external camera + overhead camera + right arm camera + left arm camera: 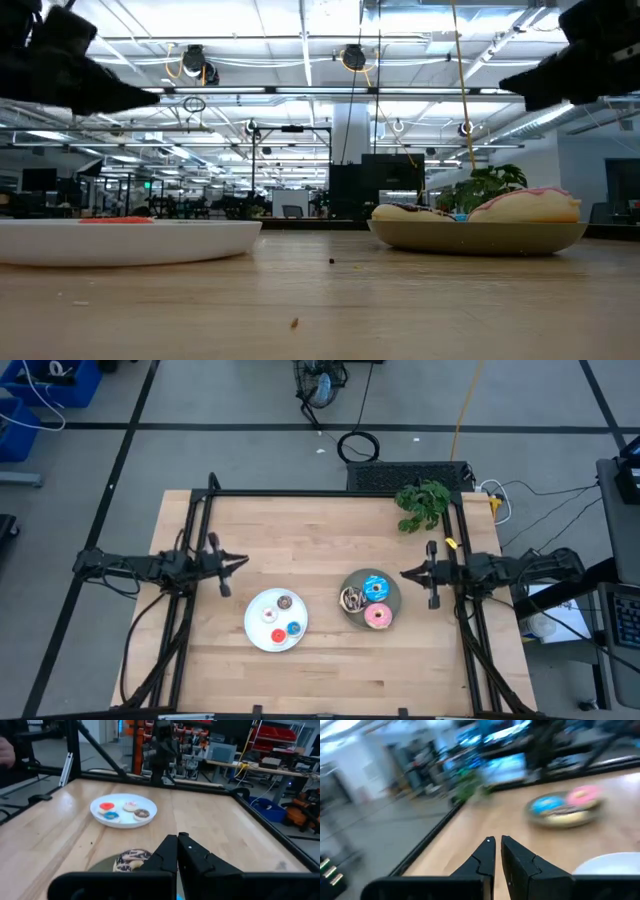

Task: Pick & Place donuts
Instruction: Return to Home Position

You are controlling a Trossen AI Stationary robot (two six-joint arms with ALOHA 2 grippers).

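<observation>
Four small donuts (brown [285, 602], white [268, 615], red [277, 635], blue [294, 628]) lie on a white plate [257, 642] in the high view. Three larger donuts, blue sprinkled [376, 588], dark chocolate [353, 599] and pink [378, 617], lie on a grey plate [393, 602]. My left gripper [244, 561] hangs shut above the table, left of and beyond the white plate. My right gripper [404, 572] hangs shut just right of the grey plate. Both are empty.
A green leafy plant [423, 503] sits near the table's far right corner. A black frame [330, 493] runs around the far edge and both sides. Bare wood lies between the plates and along the near edge [330, 685].
</observation>
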